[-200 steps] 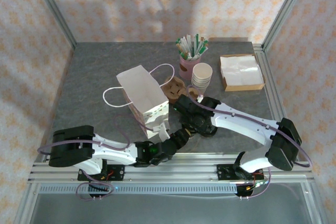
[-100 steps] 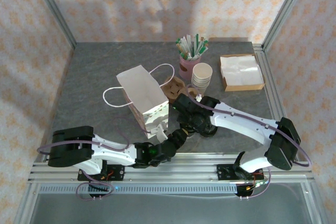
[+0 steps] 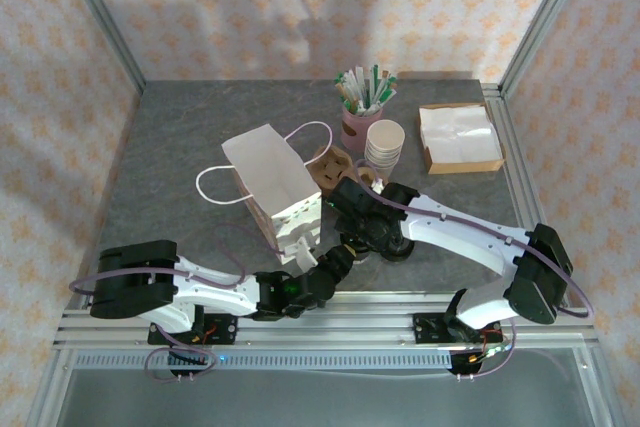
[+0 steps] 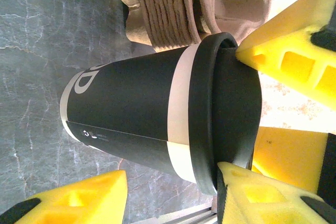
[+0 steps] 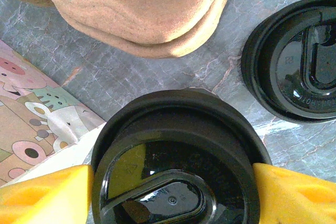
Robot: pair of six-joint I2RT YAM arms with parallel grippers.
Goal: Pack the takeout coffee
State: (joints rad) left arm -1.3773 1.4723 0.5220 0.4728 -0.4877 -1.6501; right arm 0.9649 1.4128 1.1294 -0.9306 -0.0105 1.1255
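One white paper bag with two loop handles stands upright at mid-counter. Right of it come one takeout coffee, one stack of brown pulp carriers, one pink cup of stirrer sticks, one stack of cream paper cups, one loose black lid and one open box of white napkins. Two arms reach in from the near edge.

The left pincer is turned on its side. Its two yellow fingers stand part-way apart with only bare counter between them. The coffee's dark sleeve stands just past their tips, and one tip sits at the lid's rim.

The coffee stands upright near the front of the counter, just right of the bag. The right pincer comes down over it, spread wide, with a finger against each side of the black dome lid. Whether the fingers press the lid or merely touch it cannot be told.

The bag's printed side crowds the coffee on the left. The carriers sit just behind it across a strip of counter, and the loose lid lies just to its right, apart. The counter's left third and far-left corner lie bare. Metal rails border the near and right edges.
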